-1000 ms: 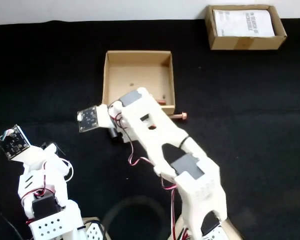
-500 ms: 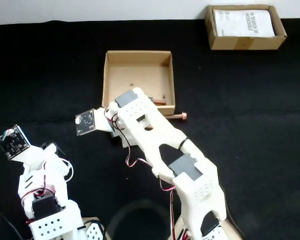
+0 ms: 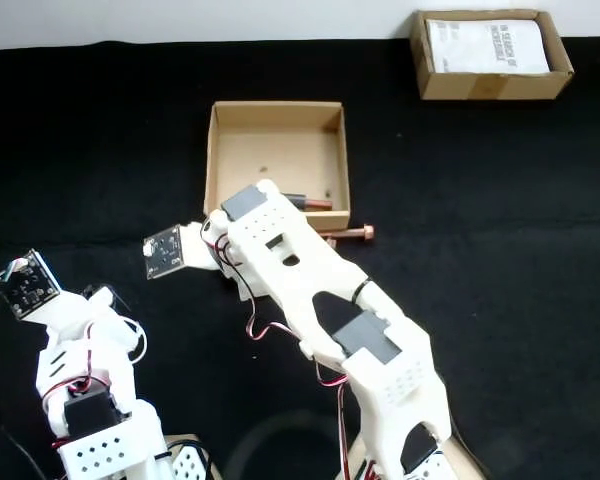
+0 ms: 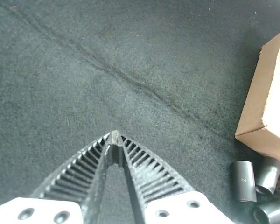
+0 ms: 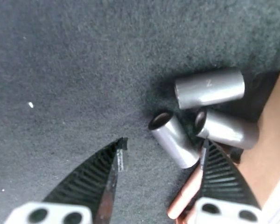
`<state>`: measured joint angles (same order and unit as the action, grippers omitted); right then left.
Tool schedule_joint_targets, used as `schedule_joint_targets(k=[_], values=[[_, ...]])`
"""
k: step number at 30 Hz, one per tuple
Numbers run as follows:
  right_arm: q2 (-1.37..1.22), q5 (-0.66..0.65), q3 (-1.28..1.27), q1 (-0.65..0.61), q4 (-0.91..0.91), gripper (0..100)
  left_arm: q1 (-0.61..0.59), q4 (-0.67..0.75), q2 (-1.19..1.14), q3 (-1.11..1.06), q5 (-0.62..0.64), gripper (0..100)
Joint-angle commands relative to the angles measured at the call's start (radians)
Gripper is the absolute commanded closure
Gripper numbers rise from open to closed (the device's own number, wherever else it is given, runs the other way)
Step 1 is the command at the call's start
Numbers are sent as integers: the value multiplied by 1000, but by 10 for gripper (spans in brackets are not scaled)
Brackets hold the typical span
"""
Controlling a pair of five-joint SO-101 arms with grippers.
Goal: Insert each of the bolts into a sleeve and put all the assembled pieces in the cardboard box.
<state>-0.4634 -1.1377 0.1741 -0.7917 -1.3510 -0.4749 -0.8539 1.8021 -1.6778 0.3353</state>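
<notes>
Three grey sleeves lie on the black cloth by the front left corner of the cardboard box (image 3: pixel 277 165). My right gripper (image 5: pixel 163 147) is open just above them, its jaws either side of the nearest sleeve (image 5: pixel 173 136). The other two sleeves (image 5: pixel 209 87) (image 5: pixel 226 128) lie just beyond. A copper bolt (image 5: pixel 187 195) lies by one finger. One bolt (image 3: pixel 305 202) lies inside the box, another bolt (image 3: pixel 350 234) outside its front right corner. My left gripper (image 4: pixel 114 137) is shut and empty over bare cloth, well short of the sleeves (image 4: pixel 244 181).
A second cardboard box (image 3: pixel 490 52) holding a white sheet stands at the far right. The right arm (image 3: pixel 310 290) stretches from the near edge up to the box front. The left arm (image 3: pixel 85 340) sits folded at the near left. Black cloth covers the whole table.
The right arm's wrist has swung a little to the left along the box front, uncovering more of the bolt inside the box. The left arm has not moved.
</notes>
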Motion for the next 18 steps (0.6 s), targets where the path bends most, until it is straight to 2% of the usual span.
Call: schedule_joint_targets(k=[1,12,15,18], values=[[51,8,8,-2,1,772,19,0,10,-18,5,991],[-94,6,-16,-1,39,774,19,0,10,-18,5,991],[-125,6,-15,-1,41,838,19,0,10,-18,5,991],[-139,8,-21,-1,19,957,19,0,10,-18,5,991]])
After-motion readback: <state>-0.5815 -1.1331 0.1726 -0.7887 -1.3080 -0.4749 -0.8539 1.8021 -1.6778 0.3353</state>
